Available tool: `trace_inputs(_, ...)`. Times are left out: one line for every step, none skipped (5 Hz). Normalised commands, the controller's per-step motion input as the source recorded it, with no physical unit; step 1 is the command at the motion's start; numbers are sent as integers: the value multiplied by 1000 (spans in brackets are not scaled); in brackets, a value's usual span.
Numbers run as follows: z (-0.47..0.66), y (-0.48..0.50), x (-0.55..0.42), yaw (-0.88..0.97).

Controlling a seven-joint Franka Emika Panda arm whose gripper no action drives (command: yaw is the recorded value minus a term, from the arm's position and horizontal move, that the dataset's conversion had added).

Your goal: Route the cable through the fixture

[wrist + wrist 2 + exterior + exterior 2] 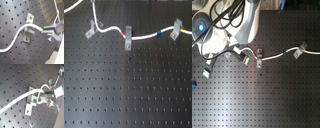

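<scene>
Black perforated breadboard tabletop (129, 95) under soft, even light

Cable: my white cable (17, 99) runs across the black perforated board (15, 79) and up to my claw
Claw: my gripper (43, 94) is closed around the cable partway along, beside a bent wire loop (40, 101)
Fixture: a grey bracket (30, 104) sits on the board; the cable passes over its top
Background: thin wires (59, 75) near the board's edge
</scene>
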Motion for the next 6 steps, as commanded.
trace_inputs(459,206,89,169)
trace_inputs(436,122,-19,0)
trace_inputs(336,83,-73,0)
trace_inputs(227,86,-261,0)
trace_inputs(212,94,-239,0)
trace_inputs(272,117,-160,0)
